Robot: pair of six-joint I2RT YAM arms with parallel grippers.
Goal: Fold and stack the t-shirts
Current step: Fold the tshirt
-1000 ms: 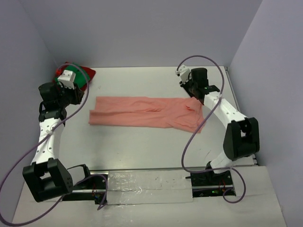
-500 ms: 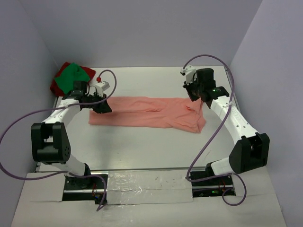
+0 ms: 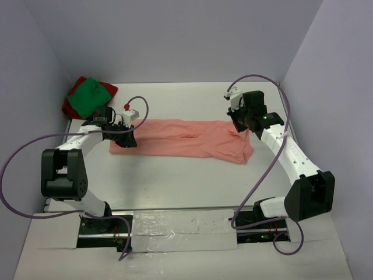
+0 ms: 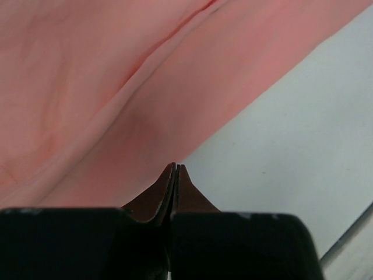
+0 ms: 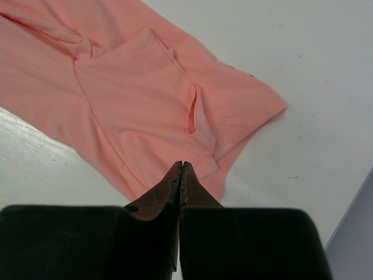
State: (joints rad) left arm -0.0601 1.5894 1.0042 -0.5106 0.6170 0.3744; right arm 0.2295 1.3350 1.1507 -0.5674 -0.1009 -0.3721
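**A:** Top view first. Where do the 3 shirts lie?

**B:** The salmon-pink t-shirt (image 3: 180, 139) is stretched in a long band across the middle of the counter (image 3: 175, 184), running from the left side toward the right edge. Its right end is rumpled. The green t-shirt (image 3: 86, 98) is bunched on top of the dark red t-shirt (image 3: 108, 89) in the far left corner, apart from the pink one.

**A:** And the arms?

**B:** The left gripper (image 3: 129, 142) is low over the pink shirt's left end. The right gripper (image 3: 240, 125) sits over its right end.

**A:** Left wrist view — how do the jaws stand?

**B:** The left gripper (image 4: 175, 167) has its 2 fingers pressed together with no gap showing. The tips hover above the hem of the salmon-pink t-shirt (image 4: 116, 76), where cloth meets bare counter (image 4: 291, 146). No cloth is pinched between them.

**A:** Right wrist view?

**B:** The right gripper (image 5: 182, 164) is the same — its fingers are closed tip to tip. They point at the near hem of the salmon-pink t-shirt (image 5: 134, 99), which lies flat with a folded flap and a small slit. The counter (image 5: 280, 46) is bare beyond it.
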